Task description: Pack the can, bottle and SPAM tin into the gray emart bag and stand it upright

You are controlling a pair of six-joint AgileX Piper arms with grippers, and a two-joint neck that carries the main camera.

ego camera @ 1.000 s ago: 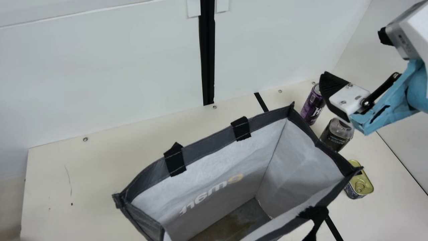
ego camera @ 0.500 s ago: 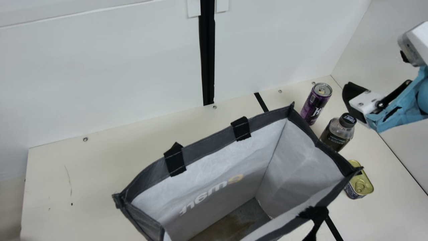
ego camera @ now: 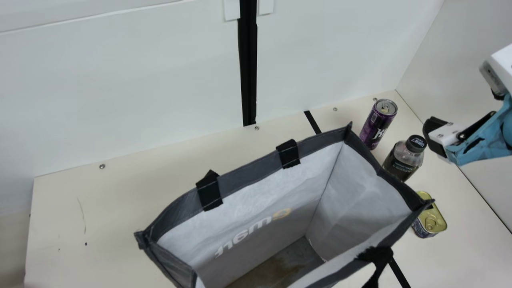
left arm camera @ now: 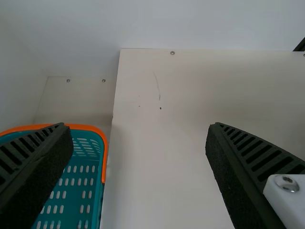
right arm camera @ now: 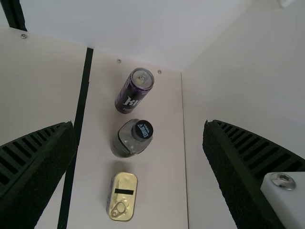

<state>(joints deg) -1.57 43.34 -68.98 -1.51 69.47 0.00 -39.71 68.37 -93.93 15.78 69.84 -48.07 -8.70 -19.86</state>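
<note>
Lowered rightward: right gripper [ego camera: 433,134], right of frame, spread wide | left gripper [left arm camera: 139,129], likewise spread | cream table [ego camera: 128,200], scratched lower left | white wall [ego camera: 140,80], crossed by black strip [ego camera: 249,72]

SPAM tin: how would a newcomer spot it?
Find the open gray bag in the main view, then the row of three items past its right side. The SPAM tin is the row's nearest: a low, rounded rectangle with a gold pull-tab lid, unlike the taller, round bottle and purple can.
</note>
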